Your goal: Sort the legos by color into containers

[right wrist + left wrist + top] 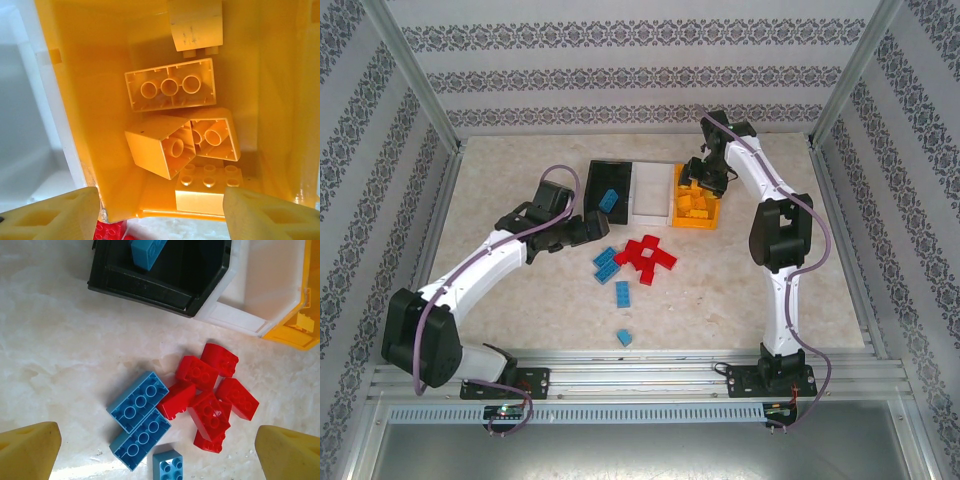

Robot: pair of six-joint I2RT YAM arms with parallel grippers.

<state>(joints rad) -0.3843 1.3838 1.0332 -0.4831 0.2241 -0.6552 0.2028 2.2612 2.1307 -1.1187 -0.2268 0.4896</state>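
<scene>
Three containers stand side by side at the back: a black bin with a blue brick in it, a white bin, and an orange-yellow bin holding several yellow bricks. My right gripper hovers open over the yellow bin's middle, gripping nothing; a yellow brick lies below it. My left gripper is open above loose blue bricks and a red pile, holding nothing.
Two more blue bricks lie nearer the table's front edge. The left wrist view shows the black bin, white bin and yellow bin just beyond the pile. Patterned walls enclose the table.
</scene>
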